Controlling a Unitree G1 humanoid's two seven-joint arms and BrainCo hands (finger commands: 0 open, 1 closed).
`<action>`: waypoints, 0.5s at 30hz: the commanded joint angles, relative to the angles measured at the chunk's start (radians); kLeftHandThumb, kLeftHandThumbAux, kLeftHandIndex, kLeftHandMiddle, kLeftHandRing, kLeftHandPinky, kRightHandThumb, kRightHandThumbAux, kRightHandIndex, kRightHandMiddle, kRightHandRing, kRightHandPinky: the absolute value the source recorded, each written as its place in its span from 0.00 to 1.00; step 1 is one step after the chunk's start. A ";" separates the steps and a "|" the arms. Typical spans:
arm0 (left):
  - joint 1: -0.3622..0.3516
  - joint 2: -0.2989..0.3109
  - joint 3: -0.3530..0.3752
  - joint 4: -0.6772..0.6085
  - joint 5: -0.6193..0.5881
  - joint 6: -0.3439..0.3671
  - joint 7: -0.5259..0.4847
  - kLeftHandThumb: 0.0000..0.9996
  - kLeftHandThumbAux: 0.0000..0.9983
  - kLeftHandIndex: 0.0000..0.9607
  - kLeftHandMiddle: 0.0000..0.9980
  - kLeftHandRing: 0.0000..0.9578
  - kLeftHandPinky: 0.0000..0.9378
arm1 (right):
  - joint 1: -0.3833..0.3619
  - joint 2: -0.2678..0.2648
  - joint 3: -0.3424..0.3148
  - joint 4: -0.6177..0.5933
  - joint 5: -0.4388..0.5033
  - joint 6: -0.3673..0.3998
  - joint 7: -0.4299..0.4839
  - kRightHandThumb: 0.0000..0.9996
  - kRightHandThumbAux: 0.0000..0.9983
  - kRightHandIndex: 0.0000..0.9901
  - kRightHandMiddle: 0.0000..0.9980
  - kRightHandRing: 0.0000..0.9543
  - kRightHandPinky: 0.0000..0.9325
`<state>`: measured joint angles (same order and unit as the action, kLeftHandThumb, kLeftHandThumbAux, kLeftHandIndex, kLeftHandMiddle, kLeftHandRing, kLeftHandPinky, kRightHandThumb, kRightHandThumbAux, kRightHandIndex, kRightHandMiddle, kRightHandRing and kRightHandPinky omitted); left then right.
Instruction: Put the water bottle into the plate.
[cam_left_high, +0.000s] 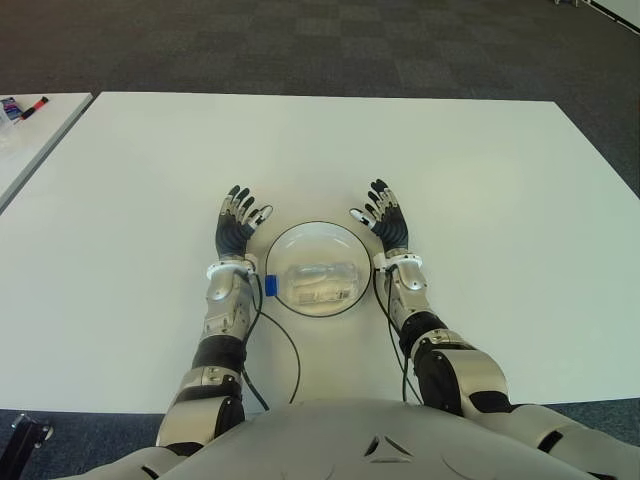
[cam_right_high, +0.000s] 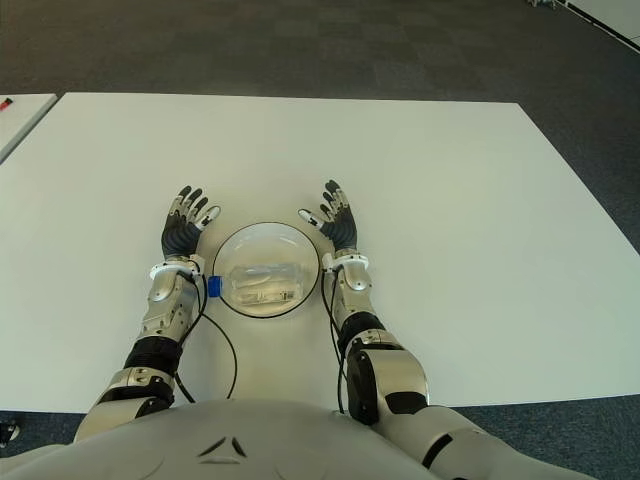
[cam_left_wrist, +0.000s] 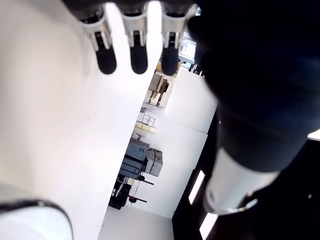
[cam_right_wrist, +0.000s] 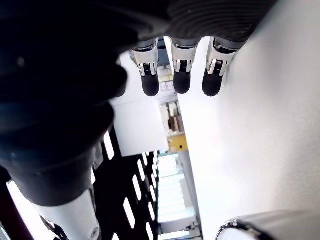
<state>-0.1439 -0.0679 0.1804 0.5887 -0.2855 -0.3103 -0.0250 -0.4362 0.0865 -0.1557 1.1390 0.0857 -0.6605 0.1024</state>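
Note:
A clear water bottle (cam_left_high: 322, 284) with a blue cap (cam_left_high: 270, 287) lies on its side inside the white, dark-rimmed plate (cam_left_high: 318, 237) near the table's front edge. The cap pokes over the plate's left rim. My left hand (cam_left_high: 238, 226) shows just left of the plate, fingers spread, holding nothing. On the plate's right side my right hand (cam_left_high: 383, 218) shows with fingers straight and empty too. In the wrist views the left fingers (cam_left_wrist: 134, 56) and right fingers (cam_right_wrist: 181, 75) stretch out over bare table, with the plate's rim (cam_right_wrist: 260, 226) at the edge.
The white table (cam_left_high: 480, 180) stretches wide around the plate. A second table (cam_left_high: 30, 130) at the far left carries small items, one red (cam_left_high: 35, 103). Dark carpet lies beyond. Thin black cables (cam_left_high: 290, 345) run from the wrists toward my body.

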 joint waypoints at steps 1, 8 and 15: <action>0.023 -0.041 0.004 0.012 -0.007 0.025 -0.002 0.00 0.91 0.13 0.14 0.14 0.17 | 0.051 0.010 -0.019 0.056 0.016 0.019 0.012 0.07 0.86 0.03 0.04 0.04 0.09; 0.025 -0.043 0.005 0.010 -0.011 0.021 -0.004 0.00 0.91 0.14 0.14 0.14 0.18 | 0.049 0.013 -0.036 0.064 0.021 0.009 0.034 0.07 0.86 0.04 0.04 0.04 0.09; 0.026 -0.043 0.004 0.009 -0.015 0.019 -0.004 0.00 0.91 0.14 0.15 0.15 0.18 | 0.047 0.013 -0.042 0.070 0.024 0.002 0.042 0.07 0.86 0.04 0.04 0.04 0.09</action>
<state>-0.1424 -0.0681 0.1808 0.5872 -0.2961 -0.3111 -0.0250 -0.4418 0.0915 -0.1861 1.1603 0.1006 -0.6908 0.1440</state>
